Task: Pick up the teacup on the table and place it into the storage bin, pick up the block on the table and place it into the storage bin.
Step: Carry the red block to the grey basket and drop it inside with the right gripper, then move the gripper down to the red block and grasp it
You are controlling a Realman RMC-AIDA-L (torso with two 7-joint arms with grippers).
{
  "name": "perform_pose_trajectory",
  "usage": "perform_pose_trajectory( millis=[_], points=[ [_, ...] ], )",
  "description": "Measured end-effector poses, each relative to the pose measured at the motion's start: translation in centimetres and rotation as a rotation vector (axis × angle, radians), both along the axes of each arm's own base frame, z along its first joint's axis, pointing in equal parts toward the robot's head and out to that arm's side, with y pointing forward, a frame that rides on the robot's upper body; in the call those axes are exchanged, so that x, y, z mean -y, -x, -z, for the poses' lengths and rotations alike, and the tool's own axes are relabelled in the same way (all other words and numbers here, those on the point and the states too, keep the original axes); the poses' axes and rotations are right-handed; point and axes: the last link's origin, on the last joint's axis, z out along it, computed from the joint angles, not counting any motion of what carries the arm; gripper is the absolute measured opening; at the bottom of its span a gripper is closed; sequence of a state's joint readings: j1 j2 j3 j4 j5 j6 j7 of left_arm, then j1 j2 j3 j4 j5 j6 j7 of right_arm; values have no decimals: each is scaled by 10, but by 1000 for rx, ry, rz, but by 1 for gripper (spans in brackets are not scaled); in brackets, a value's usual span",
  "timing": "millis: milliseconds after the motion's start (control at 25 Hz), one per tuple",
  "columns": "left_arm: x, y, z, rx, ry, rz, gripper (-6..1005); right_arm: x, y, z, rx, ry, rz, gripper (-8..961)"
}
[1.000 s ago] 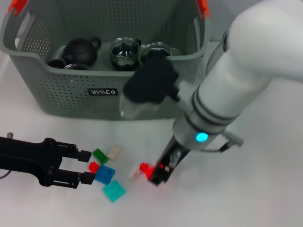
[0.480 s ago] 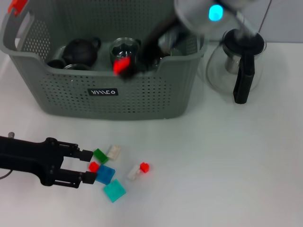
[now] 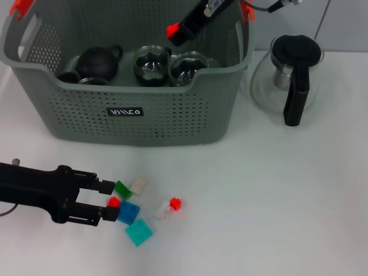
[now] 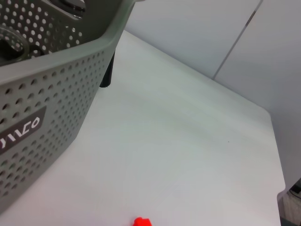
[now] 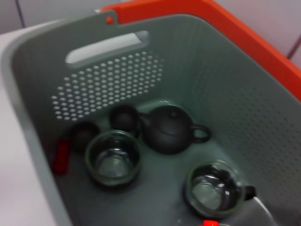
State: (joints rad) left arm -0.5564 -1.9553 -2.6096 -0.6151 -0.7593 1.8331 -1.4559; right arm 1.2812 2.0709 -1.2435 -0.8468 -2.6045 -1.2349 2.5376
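Observation:
The storage bin (image 3: pixel 172 118) stands at the back of the table. Inside it are a black teapot (image 3: pixel 98 61), three glass cups (image 3: pixel 152 64), and small dark teacups (image 5: pixel 124 117). My right gripper (image 3: pixel 175 30) hangs over the bin's back right part, opening to let go of a small red block (image 3: pixel 172 30); that block's edge shows in the right wrist view (image 5: pixel 210 222). Several blocks lie on the table in front. My left gripper (image 3: pixel 110 200) hovers at the front left, open, its fingertips above a small red block (image 3: pixel 114 202).
Loose blocks lie close together: green (image 3: pixel 121 189), beige (image 3: pixel 138 184), blue (image 3: pixel 127 212), teal (image 3: pixel 139 232), and a white one touching a red one (image 3: pixel 175 202). A glass teapot with a black handle (image 3: pixel 290 80) stands to the right of the bin. Something red (image 5: pixel 61 155) lies inside the bin.
My right arm has lifted from the blocks on the table with the red block and carried it up over the bin. The left arm has barely moved.

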Motion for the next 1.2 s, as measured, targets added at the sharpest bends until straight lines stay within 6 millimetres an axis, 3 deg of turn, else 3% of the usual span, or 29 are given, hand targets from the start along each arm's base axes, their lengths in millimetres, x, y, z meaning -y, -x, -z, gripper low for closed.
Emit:
perform_pose_trajectory(
  millis=[440,560,680,880,1000,1200],
  points=[
    [-1,0,0,-1,-3,1,682,-7,-2,-5,1,-55,-5,569],
    [-1,-1,0,-1,-3,2,682,-3,3,-15,-30,-52,-16,695],
    [0,0,-1,-2,1,0,682,16,12,-29,-69,0,-56,805],
    [2,2,-1,-5,3,-6,682,62,9,-46,-96,176,-86,935],
    [3,3,-1,-5,4,-11,682,90,-4,-48,-94,330,-99,929],
    [5,6,1,0,-4,-24,682,112,-39,-29,3,506,-114,929]
  ],
)
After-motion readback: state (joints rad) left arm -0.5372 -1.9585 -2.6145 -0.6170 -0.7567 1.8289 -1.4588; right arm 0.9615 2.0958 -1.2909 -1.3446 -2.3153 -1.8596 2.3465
